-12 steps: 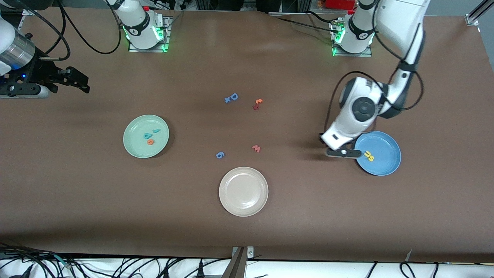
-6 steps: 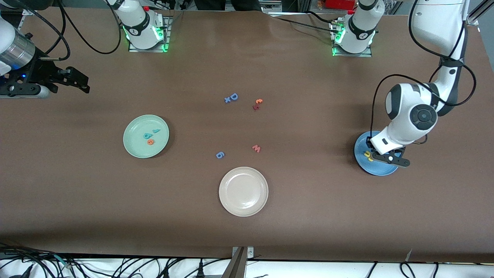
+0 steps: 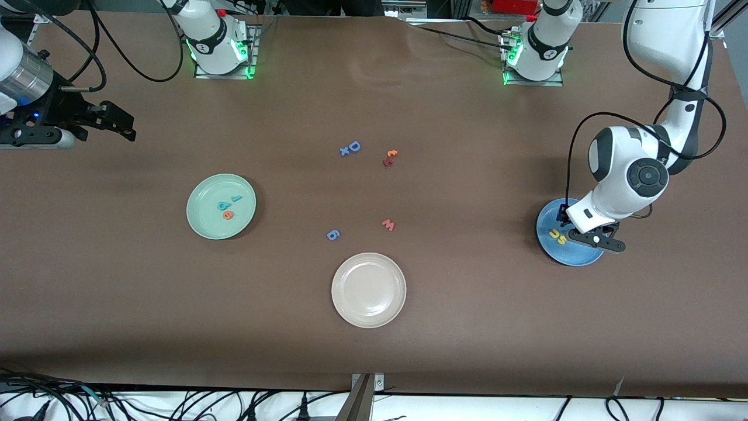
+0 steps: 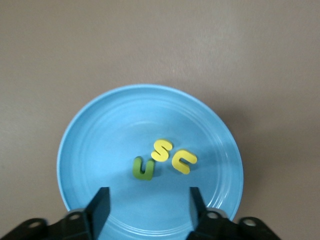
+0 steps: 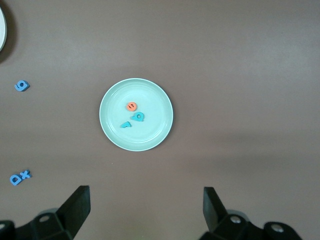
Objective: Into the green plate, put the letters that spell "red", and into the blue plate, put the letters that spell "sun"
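left tool (image 4: 147, 205) over the blue plate (image 3: 575, 257), fingers apart and empty, s, u, n (image 4: 163, 159) lying inside, r, e, d (image 3: 227, 206) in the green plate (image 3: 201, 225), right tool (image 5: 145, 210) wide, waiting up off the desk (image 3: 467, 327)

The front view looks steeply down from high across the counter (image 3: 456, 327) toward both arm bases. The left wrist view looks straight down, close over the blue plate (image 4: 100, 130); the right wrist view looks down from higher on the green plate (image 5: 155, 95). Both plates also show in the front view.
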Available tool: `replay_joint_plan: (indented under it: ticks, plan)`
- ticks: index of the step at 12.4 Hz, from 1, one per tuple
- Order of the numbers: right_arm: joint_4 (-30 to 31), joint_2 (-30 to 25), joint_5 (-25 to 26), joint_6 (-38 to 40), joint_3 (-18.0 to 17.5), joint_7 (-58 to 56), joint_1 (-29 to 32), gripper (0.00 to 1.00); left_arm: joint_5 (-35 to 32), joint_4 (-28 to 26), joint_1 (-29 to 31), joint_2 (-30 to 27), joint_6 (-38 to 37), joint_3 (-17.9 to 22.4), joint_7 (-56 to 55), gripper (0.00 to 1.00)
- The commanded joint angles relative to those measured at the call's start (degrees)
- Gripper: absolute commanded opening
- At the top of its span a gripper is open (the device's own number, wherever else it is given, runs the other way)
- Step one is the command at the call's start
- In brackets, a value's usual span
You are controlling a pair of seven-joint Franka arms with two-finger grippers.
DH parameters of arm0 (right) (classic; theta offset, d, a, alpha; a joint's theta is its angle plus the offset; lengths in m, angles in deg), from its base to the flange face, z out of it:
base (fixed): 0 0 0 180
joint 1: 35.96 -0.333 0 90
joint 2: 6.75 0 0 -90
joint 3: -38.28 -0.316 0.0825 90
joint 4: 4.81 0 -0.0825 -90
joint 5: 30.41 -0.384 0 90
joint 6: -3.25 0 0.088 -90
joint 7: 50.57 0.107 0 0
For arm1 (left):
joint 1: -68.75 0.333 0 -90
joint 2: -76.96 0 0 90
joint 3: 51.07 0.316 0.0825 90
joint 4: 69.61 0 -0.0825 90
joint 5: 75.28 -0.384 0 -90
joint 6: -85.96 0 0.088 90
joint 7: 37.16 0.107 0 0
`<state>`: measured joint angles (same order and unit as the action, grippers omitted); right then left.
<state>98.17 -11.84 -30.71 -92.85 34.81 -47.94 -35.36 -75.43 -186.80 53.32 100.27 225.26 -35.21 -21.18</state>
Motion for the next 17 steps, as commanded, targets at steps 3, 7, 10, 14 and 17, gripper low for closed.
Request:
replay_joint_plan:
  ticks: [3,7,10,14,17]
  plan:
    - [-1.21,0.26,-1.12,1.08,-0.31,0.45,0.45,1.00,0.68,5.54,-0.30,-12.39,-14.35,0.14,-2.60,1.00]
    - [-1.21,0.17,-1.03,2.14,-0.23,0.53,0.45,1.00,0.59,19.16,0.05,-17.06,-32.30,-0.30,-5.34,1.00]
    - [-1.29,0.17,-1.03,2.14,-0.23,0.71,0.45,1.00,0.68,23.67,0.40,-17.77,-35.15,-0.57,-5.87,1.00]
    - [-1.29,0.17,-1.03,2.14,-0.23,0.62,0.45,1.00,0.50,24.64,2.50,-17.77,-36.02,-3.63,-8.42,1.00]
    - [-1.21,0.17,-1.03,2.23,-0.23,0.62,0.45,1.00,0.33,24.55,11.54,-18.30,-36.90,-13.90,-9.03,1.00]
